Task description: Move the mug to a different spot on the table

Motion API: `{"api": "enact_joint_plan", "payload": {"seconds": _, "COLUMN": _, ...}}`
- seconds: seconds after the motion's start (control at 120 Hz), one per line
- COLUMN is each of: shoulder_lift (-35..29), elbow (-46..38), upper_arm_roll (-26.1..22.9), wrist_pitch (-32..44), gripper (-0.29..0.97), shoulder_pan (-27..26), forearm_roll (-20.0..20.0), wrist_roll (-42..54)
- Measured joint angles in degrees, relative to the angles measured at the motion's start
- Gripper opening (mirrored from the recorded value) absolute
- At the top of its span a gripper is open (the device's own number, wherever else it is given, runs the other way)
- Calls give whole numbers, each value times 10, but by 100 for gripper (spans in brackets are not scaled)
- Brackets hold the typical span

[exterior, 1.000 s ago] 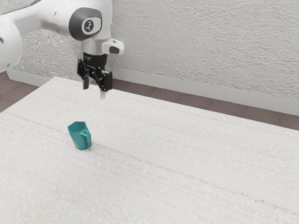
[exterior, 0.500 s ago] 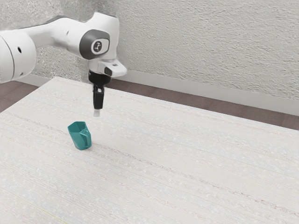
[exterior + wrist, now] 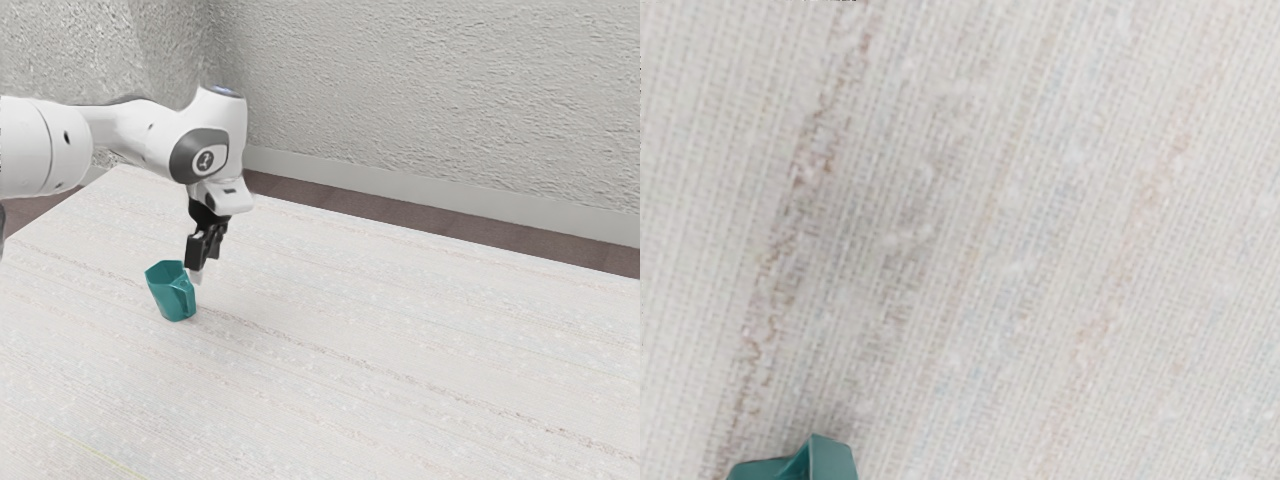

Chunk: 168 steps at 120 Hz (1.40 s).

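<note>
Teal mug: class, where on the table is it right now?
In the exterior view the teal mug stands on the table toward the view's left, just beneath the end of the robot arm.

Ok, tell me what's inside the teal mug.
The mug shows only its own teal inner wall below the rim; nothing sticks out. Its bottom is hidden behind the near wall.

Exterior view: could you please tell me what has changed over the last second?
The gripper has come down and a little toward the exterior view's left, turning on the way, and now hangs close by the rim of the teal mug. Nothing was taken hold of. The mug stands upright in the same spot on the table.
</note>
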Motion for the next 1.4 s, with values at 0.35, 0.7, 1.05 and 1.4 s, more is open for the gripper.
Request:
{"api": "enact_joint_plan", "payload": {"seconds": 0.35, "shoulder_lift": 52, "elbow": -11, "upper_arm_roll": 24, "wrist_pitch": 95, "gripper": 68, "shoulder_pan": 2, "forearm_roll": 7, "wrist_roll": 77}}
{"api": "enact_joint_plan", "payload": {"seconds": 0.7, "shoulder_lift": 68, "elbow": -16, "upper_arm_roll": 37, "wrist_pitch": 185, "gripper": 68, "shoulder_pan": 5, "forearm_roll": 25, "wrist_roll": 137}}
{"api": "enact_joint_plan", "payload": {"seconds": 1.05, "shoulder_lift": 67, "elbow": -46, "upper_arm_roll": 42, "wrist_pitch": 189, "gripper": 68, "shoulder_pan": 5, "forearm_roll": 31, "wrist_roll": 178}}
{"api": "enact_joint_plan", "payload": {"seconds": 1.4, "shoulder_lift": 67, "elbow": -51, "upper_arm_roll": 57, "wrist_pitch": 168, "gripper": 68, "shoulder_pan": 5, "forearm_roll": 33, "wrist_roll": 228}}
